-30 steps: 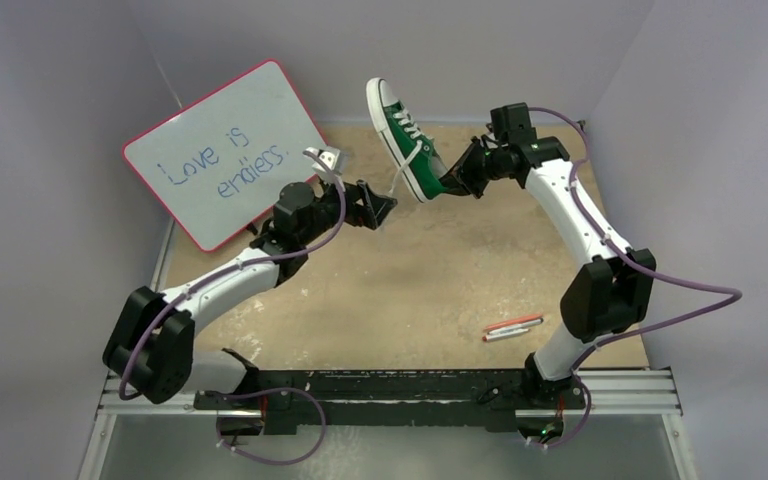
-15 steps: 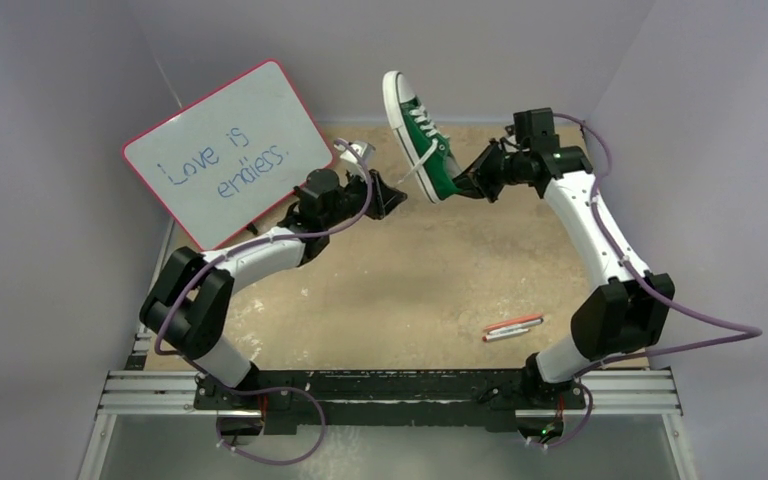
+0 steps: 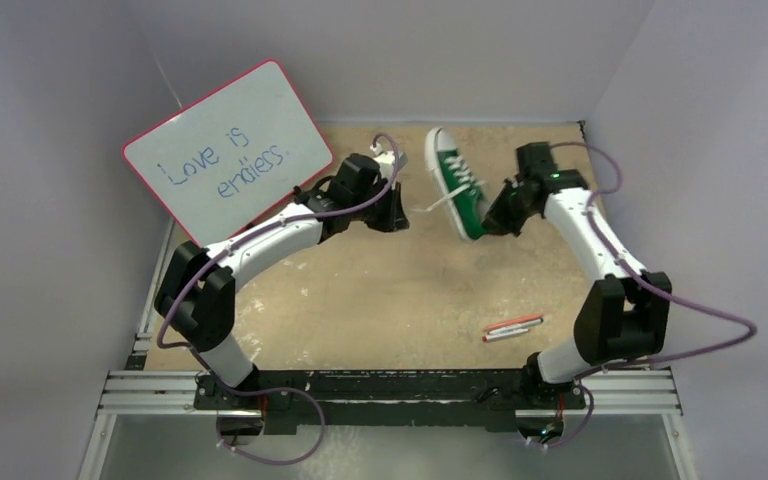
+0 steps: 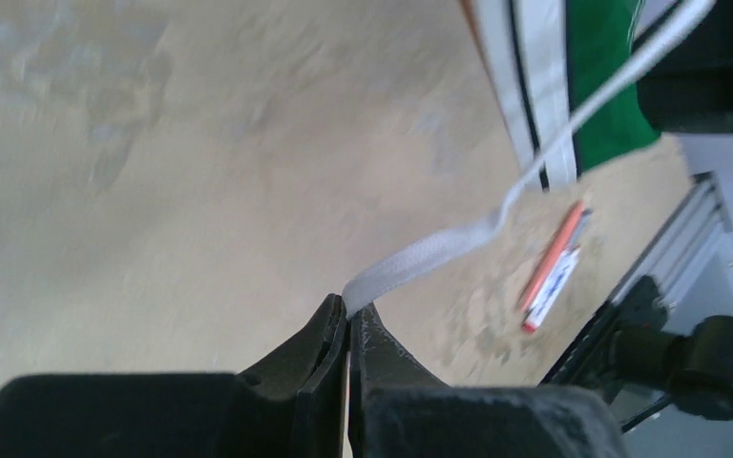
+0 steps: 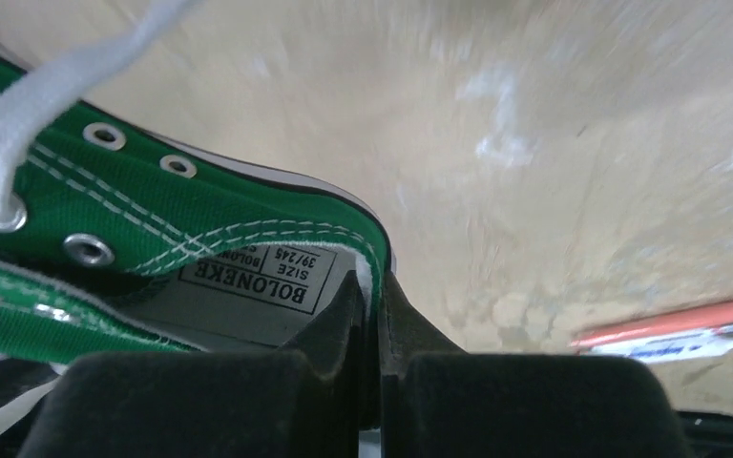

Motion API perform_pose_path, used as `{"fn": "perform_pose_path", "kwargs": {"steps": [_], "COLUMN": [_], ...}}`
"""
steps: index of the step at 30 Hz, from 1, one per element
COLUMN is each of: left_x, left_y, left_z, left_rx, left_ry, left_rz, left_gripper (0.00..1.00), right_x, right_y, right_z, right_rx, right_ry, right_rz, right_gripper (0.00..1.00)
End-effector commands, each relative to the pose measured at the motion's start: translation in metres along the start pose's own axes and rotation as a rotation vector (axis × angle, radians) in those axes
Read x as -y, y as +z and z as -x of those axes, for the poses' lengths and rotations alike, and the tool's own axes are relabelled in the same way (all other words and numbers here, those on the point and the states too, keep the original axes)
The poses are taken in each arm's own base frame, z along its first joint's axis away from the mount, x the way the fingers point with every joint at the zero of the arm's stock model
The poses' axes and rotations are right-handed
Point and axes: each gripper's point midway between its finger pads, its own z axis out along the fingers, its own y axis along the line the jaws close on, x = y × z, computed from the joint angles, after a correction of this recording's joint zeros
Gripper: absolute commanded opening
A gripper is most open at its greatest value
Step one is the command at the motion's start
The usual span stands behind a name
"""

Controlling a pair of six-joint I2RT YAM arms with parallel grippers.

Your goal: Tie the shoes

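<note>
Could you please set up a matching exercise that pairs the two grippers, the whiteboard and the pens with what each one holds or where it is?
Things:
1. left gripper
2. right gripper
3. whiteboard
4. pens

States or places:
A. lying on the table near the right arm's base
B. shut on the heel edge of the sneaker
C. pinching the end of a white lace
D. at the back left, with blue writing

Pairs: 1-C, 2-B, 3-D, 4-A
</note>
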Motion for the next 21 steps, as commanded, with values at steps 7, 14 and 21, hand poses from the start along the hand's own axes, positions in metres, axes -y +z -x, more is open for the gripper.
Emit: {"fn": "perform_pose_path", "kwargs": {"steps": [7,14,21], "left_x": [-0.076,-0.103,-0.113], "left_y": [-0.064,-0.086,-0.118], "left_z": [-0.07,-0.082,-0.099], "left_rx": [-0.255,-0.294,-0.38], "left_ry": [0.026,-0.026,-0.051], "left_rz": [0.355,0.445,0.525], "left_gripper": [0.0,0.0,0.0], "right_x": [-0.04,-0.056,-0.054], "right_y": [0.077,0.062,0.063], "right_z": [-0.118,-0.166,-0.133], "right_rx": [-0.252,-0.559,-0.401], "right_ry": [-0.039,-0.292,-0.77], "right_rz": [0.016,0.244,0.303], "right_gripper": [0.2,0.57,0.6]}}
